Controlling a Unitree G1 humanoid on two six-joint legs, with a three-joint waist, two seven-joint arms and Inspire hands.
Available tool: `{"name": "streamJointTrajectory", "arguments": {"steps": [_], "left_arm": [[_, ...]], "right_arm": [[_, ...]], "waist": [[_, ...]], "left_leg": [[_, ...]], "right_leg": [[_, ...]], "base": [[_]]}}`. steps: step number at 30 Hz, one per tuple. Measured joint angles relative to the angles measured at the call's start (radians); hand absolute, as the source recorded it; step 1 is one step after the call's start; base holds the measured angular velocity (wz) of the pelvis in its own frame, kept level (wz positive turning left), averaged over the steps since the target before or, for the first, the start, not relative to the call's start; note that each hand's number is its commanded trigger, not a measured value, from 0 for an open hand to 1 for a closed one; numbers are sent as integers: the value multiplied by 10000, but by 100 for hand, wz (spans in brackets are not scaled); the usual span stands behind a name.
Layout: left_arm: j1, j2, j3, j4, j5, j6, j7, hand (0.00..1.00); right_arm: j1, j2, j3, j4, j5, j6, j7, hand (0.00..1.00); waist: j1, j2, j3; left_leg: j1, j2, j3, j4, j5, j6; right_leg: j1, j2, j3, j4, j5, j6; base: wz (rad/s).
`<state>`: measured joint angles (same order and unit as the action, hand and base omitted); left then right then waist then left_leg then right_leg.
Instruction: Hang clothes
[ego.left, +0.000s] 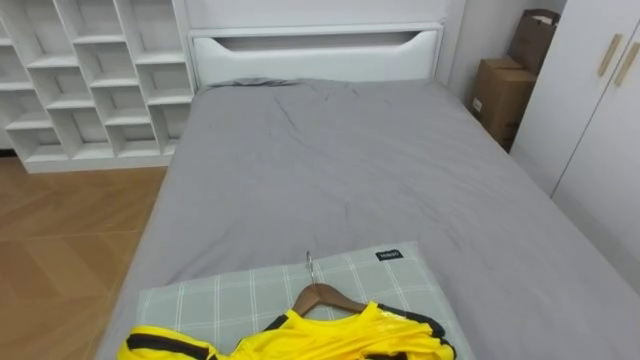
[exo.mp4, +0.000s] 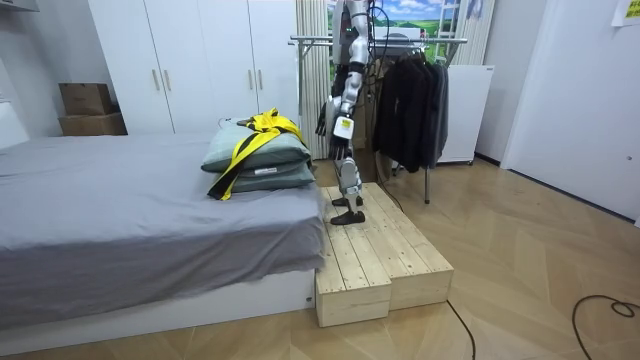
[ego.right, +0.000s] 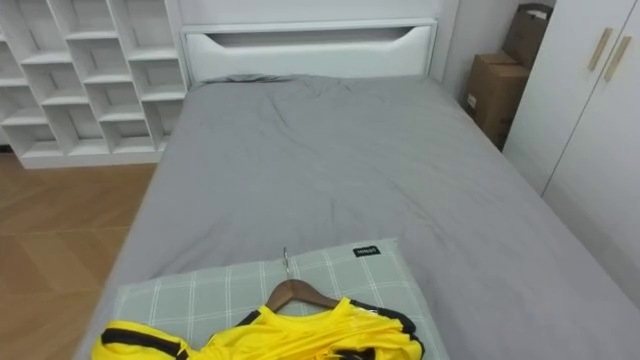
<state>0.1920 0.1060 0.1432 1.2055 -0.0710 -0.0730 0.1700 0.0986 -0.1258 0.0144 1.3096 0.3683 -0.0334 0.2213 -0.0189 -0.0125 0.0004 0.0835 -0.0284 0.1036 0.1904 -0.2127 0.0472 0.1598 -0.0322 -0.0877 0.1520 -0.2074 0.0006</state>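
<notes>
Yellow jersey (ego.left: 330, 335), already on wooden hanger (ego.left: 322, 293), lying on checked pillow (ego.left: 220, 300) at frame bottom, on bed (ego.left: 330, 170). Left robot hand (exo.mp4: 338, 122) hanging, in motion, grip impossible to tell. Pickup and carrying to clothes rack (exo.mp4: 440, 41) apparently remaining.

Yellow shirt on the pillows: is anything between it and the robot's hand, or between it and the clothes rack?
Nothing visible does. The yellow shirt, on a wooden hanger, lies atop the pillows directly before the robot, whose left hand hangs at its side. The clothes rack stands behind the robot.
</notes>
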Motion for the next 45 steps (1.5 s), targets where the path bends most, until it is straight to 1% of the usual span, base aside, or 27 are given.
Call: {"name": "streamJointTrajectory", "arguments": {"steps": [1,3,7,9,10,12,15,18,20,22,24,26,28,30,31,33,37,38,40,41,43,45], "left_arm": [[8,2,79,-14,116,-1,141,0],[6,26,266,-83,795,-2,882,0],[-27,78,295,-141,1873,-9,1946,0],[-29,110,282,-420,2552,-7,2483,0],[-30,125,278,-498,2755,-8,2611,0],[-40,212,244,-884,3452,-16,3104,0],[-134,300,94,-1088,3844,-59,3773,0],[-310,333,87,-1139,4228,-85,4189,0],[-354,348,-71,-1192,4388,-87,4403,0],[-387,376,-141,-1253,4633,-107,4563,0],[-419,503,-298,-1259,5160,-109,4649,0],[-421,539,-452,-1347,5658,-112,4781,0],[-418,539,-478,-1592,6307,-116,4807,0],[-421,543,-510,-2189,7124,-125,4853,0],[-425,543,-521,-2348,7318,-135,4879,0],[-499,652,-954,-2724,7713,-177,5054,0],[-582,690,-1352,-2798,8181,-199,5139,0],[-602,695,-1455,-2798,8309,-197,5151,0],[-654,699,-1608,-2797,8502,-199,5153,0],[-686,702,-1697,-2797,8520,-204,5154,0],[-693,703,-1750,-2796,8520,-204,5155,0],[-728,703,-1798,-2797,8524,-205,5153,0]], "right_arm": [[2,-5,3,0,0,0,-1,0],[1,-12,31,5,5,1,-19,0],[-2,-11,43,-7,40,6,-17,0],[-8,-12,97,-55,41,17,-50,0],[-10,-13,117,-67,40,17,-78,0],[6,-18,161,-168,35,14,-205,0],[11,-33,236,-235,90,10,-288,0],[-9,-71,248,-233,103,18,-240,0],[-19,-135,328,-221,111,19,-180,0],[-16,-187,347,-222,104,19,-103,0],[-21,-223,337,-224,-1,13,-77,0],[-25,-225,340,-230,-23,-5,-82,0],[-14,-218,328,-246,-22,-5,-85,0],[-10,-218,334,-336,-18,-8,-79,0],[-10,-224,336,-345,-18,-9,-76,0],[-37,-254,330,-351,-55,-17,-46,0],[-102,-284,311,-379,-215,-112,8,0],[-98,-292,298,-384,-221,-113,10,0],[-111,-312,294,-383,-228,-113,7,0],[-141,-335,296,-374,-253,-114,4,0],[-225,-369,295,-358,-407,-122,-4,0],[-228,-377,218,-363,-654,-228,-3,0]], "waist": [[0,-22,14],[-14,-17,26],[-34,-20,28],[-33,-21,32],[-33,-22,33],[-45,-16,30],[-84,24,15],[-88,30,12],[-102,81,-4],[-105,108,6],[-160,116,12],[-212,112,23],[-278,130,29],[-316,115,45],[-323,114,46],[-404,141,55],[-635,217,74],[-693,255,61],[-742,260,55],[-772,260,44],[-839,270,51],[-866,282,52]], "left_leg": [[1,0,-1,26,0,0],[-2,-1,-7,107,0,1],[-30,-3,-10,42,-2,1],[-58,-14,-97,62,-1,1],[-57,-16,-108,67,-1,1],[-65,-16,-119,78,0,1],[-40,-16,-129,76,0,1],[-44,-17,-128,74,1,2],[-40,-20,-128,71,0,2],[-29,-18,-128,75,0,2],[-13,-16,-129,76,4,-1],[-11,-18,-137,75,4,-1],[-6,-22,-176,82,3,-1],[2,-19,-185,110,3,-2],[5,-19,-184,110,3,-2],[9,-21,-181,116,4,-3],[-7,-21,-166,107,4,-2],[-7,-18,-166,104,4,-3],[-4,-18,-166,87,7,-7],[-2,-18,-166,85,8,-9],[-2,-19,-166,85,9,-9],[-8,-18,-164,85,10,-9]], "right_leg": [[-2,-1,-1,3,0,0],[-22,-4,-9,3,1,-1],[-11,-2,-5,-1,1,-2],[-12,-1,-14,-12,1,-3],[-11,1,-16,-12,1,-3],[-10,2,-37,-12,1,-3],[-13,2,-37,-11,1,-3],[4,3,-32,-9,2,-3],[-5,2,-29,-13,2,-3],[-14,3,-18,-14,2,-3],[13,6,-16,-16,2,-4],[29,8,-14,-21,2,-4],[31,8,-34,-25,2,-4],[21,11,-35,-24,4,-6],[22,11,-31,-24,4,-6],[23,12,-10,-16,4,-7],[-13,12,4,-13,6,-7],[-13,14,5,-13,6,-7],[-18,16,9,-14,6,-7],[-17,16,4,-14,6,-7],[-17,15,1,-15,6,-7],[-18,15,-1,-19,5,-7]], "base": [[3],[0],[0],[5],[5],[2],[0],[0],[0],[0],[0],[0],[3],[0],[0],[0],[0],[0],[0],[0],[0],[0]]}}
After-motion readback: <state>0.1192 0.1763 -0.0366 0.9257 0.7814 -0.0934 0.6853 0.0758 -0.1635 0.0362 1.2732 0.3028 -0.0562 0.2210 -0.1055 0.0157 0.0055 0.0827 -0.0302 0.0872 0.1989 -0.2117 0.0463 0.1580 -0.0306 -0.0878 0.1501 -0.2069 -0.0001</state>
